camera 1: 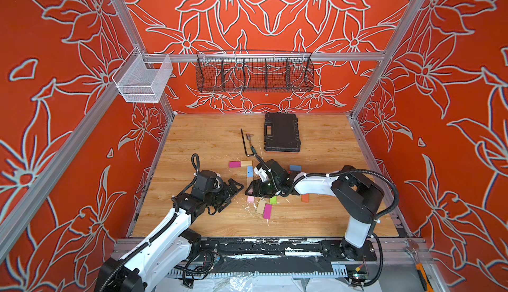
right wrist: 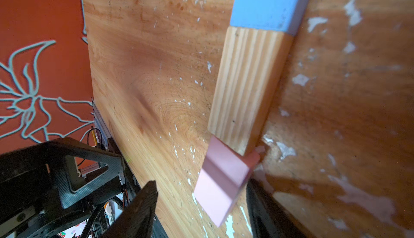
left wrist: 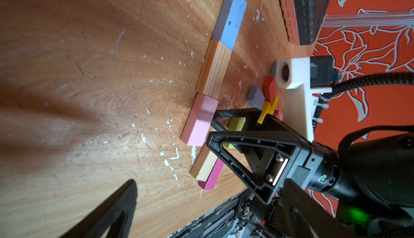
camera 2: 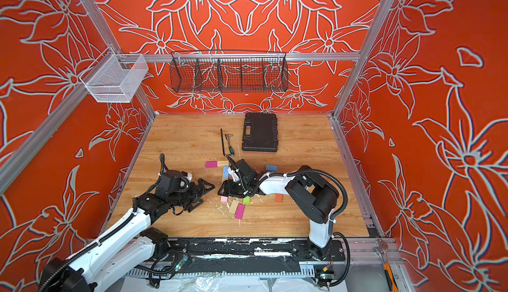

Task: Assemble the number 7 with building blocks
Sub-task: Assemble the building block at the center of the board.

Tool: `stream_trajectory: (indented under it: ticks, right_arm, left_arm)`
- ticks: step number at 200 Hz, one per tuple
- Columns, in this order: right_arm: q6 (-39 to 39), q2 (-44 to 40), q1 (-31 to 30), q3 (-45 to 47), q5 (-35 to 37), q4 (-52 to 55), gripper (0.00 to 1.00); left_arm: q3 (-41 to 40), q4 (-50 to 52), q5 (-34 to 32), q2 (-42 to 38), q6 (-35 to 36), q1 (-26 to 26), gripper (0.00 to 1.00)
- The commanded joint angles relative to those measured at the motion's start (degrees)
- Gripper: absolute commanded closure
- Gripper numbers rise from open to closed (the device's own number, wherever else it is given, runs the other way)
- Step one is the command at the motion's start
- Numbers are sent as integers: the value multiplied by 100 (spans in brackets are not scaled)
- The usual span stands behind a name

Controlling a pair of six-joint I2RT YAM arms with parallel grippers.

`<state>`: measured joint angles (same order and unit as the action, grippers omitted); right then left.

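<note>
1. Your right gripper (right wrist: 201, 181) stands spread around the pink block (right wrist: 224, 180), one finger just beside it.
2. That block sits at the 6 o'clock end of the number 7 (camera 1: 249, 171), mid-table (camera 1: 209, 139).
3. Your left gripper (camera 1: 233, 196), spread wide and empty, hovers at the block's 9 o'clock.

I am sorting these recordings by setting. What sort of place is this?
Most likely a robot work cell in a lab, not a home. Aluminium frame rails hold red flower-printed walls around a wooden table, two robot arms stand at its front edge, and wire baskets hang from the back rail.
</note>
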<state>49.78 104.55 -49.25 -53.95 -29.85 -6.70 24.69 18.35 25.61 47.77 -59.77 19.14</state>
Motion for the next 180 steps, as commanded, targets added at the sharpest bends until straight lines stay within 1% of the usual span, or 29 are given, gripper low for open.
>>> stream_trajectory:
  ticks: [1,134,180]
  right_arm:
    - [93,107,-27,-135,-65,-59,34]
    - [139,227,-23,-116,-65,-172,34]
    - [145,48,-28,-39,90,-51,34]
  left_arm:
    - [27,-24,23,-37,79,-33,2]
    - [-43,71,48,-176,91,-103,2]
    - [-60,83,54,-199,113,-129,2]
